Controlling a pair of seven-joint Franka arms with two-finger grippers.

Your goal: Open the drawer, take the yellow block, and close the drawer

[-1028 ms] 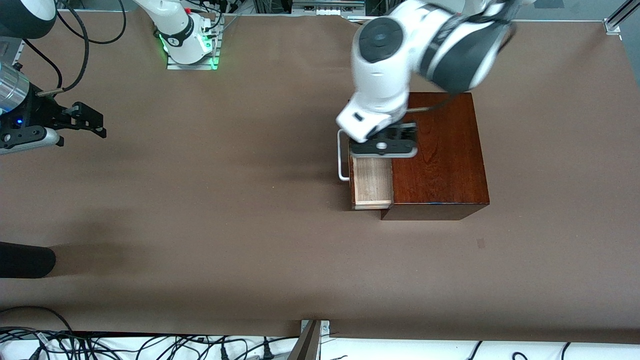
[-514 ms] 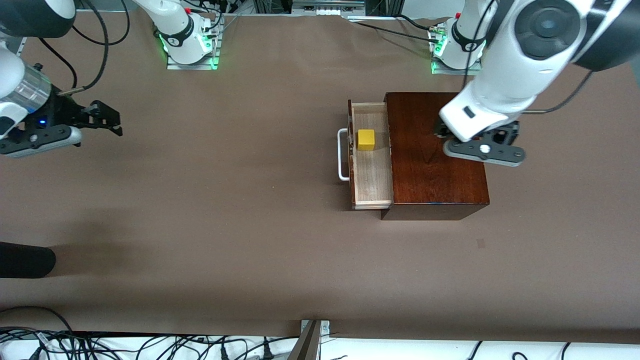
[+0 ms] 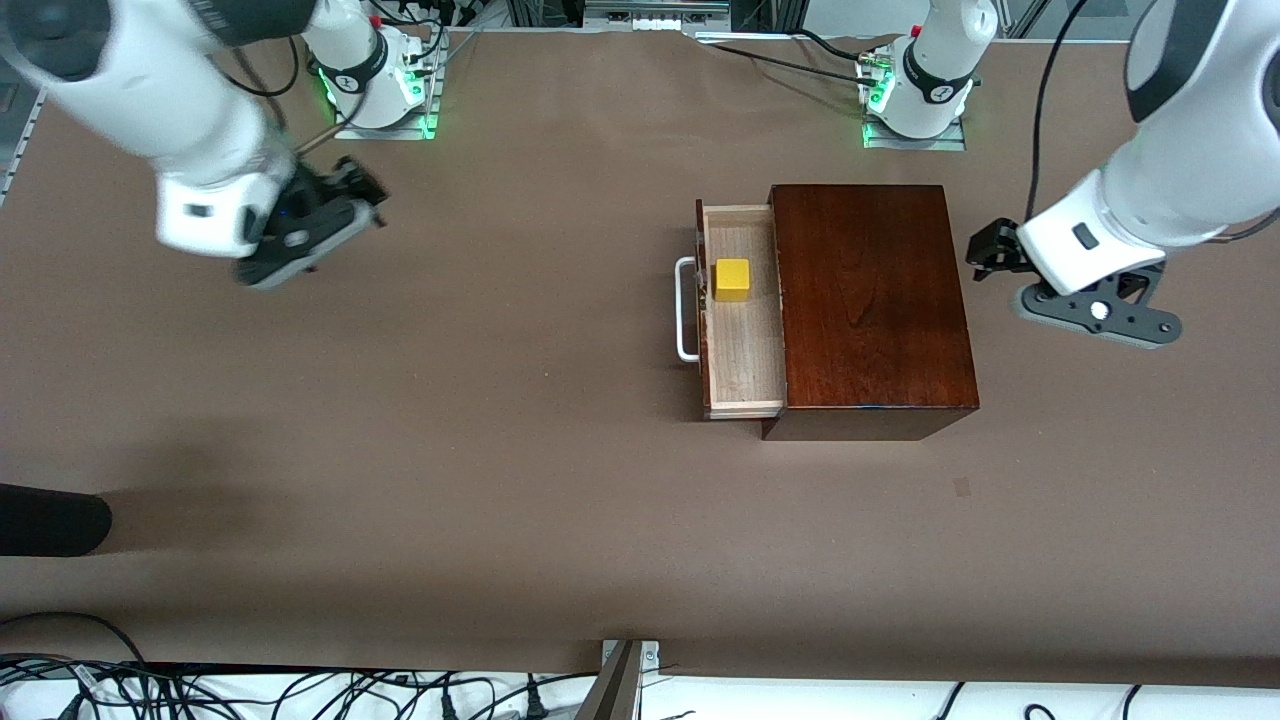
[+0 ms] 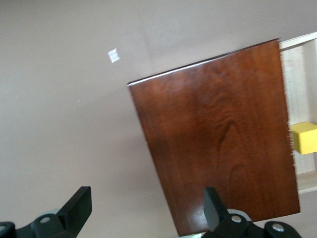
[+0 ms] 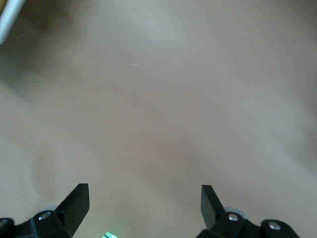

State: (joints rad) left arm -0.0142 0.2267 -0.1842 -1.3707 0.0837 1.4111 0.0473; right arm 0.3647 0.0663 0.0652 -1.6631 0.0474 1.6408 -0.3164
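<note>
Drawer (image 3: 743, 320) pulled out of wooden box (image 3: 868, 300), toward right arm's end. Yellow block (image 3: 732, 279) resting inside drawer. Left gripper (image 3: 992, 251) above bare table (image 3: 500, 420) beside box, fingers spread, empty. Right gripper (image 3: 355, 195) above table, well apart from drawer, fingers spread, empty.

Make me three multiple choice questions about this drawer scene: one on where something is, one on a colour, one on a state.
1. Where is the yellow block?
A. in the drawer
B. on top of the wooden box
C. on the table

2. What colour is the drawer handle?
A. black
B. white
C. red

3. How is the drawer?
A. shut
B. taken out
C. pulled open

Answers: 1 A, it sits on the pale drawer floor. 2 B, the bar is white. 3 C, the pale interior shows.
</note>
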